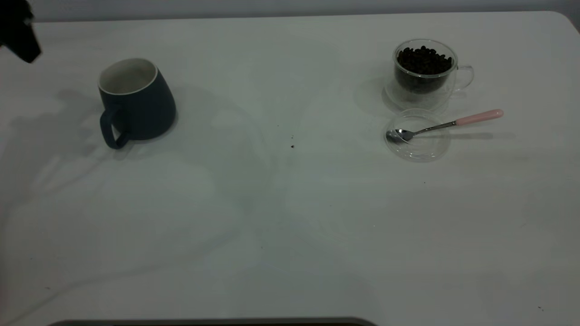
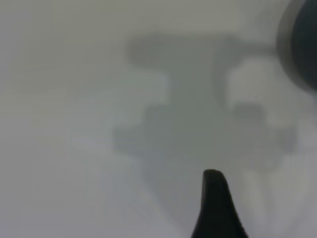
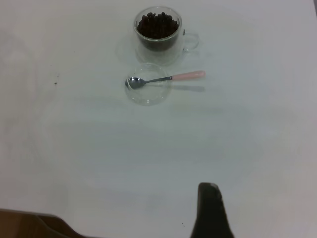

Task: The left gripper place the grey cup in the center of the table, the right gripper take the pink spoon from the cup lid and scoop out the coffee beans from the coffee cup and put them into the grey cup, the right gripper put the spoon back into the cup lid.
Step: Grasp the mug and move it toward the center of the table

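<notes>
Step in hand: the first, grey cup [image 1: 136,102] not yet taken; it stands upright at the left of the exterior frame, well short of centre, handle toward the lower left

My left gripper [image 1: 18,29]: dark shape at upper left, apart from the cup; jaws apart or together, I cannot tell

My right gripper [image 3: 213,210]: back from the items, one finger showing; jaws likewise I cannot tell

Next move, as I judge: bring my left down to the cup's rim or handle, grip, carry it to mid-worktop [image 1: 290,235]

Count, upper right of frame:
- coffee cup [image 1: 426,72], one, full of coffee beans [image 1: 423,59]
- cup lid [image 1: 419,138], one, just below it
- pink spoon [image 1: 446,124], one, bowl in the lid, handle out over its right edge
</notes>
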Robot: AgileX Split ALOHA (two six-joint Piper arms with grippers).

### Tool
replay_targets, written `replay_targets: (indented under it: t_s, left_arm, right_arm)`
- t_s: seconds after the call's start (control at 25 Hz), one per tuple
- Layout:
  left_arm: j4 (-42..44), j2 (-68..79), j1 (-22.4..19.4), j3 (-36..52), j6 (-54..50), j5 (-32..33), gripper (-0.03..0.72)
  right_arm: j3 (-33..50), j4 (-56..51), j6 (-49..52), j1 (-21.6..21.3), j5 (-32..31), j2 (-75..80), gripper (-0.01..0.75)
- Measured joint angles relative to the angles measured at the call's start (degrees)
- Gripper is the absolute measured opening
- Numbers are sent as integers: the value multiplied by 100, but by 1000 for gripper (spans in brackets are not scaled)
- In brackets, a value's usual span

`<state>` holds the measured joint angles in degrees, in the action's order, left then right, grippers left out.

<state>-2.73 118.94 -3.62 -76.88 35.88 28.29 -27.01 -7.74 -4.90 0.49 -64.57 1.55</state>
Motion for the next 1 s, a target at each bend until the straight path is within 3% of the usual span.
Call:
replay_targets:
  t_s: [0.28, 0.6, 1.0]
  left_arm:
    - [-167, 1243, 23, -912, 1544, -95, 565]
    - [-196, 1699, 138, -984, 2795, -501, 565]
    - [-224, 1862, 606, -984, 5908, -669, 565]
  right_arm:
    - [0, 0, 0, 0, 0, 0, 573]
    - [0, 0, 5, 0, 0, 0, 573]
    - [0, 0, -1, 0, 0, 0, 573]
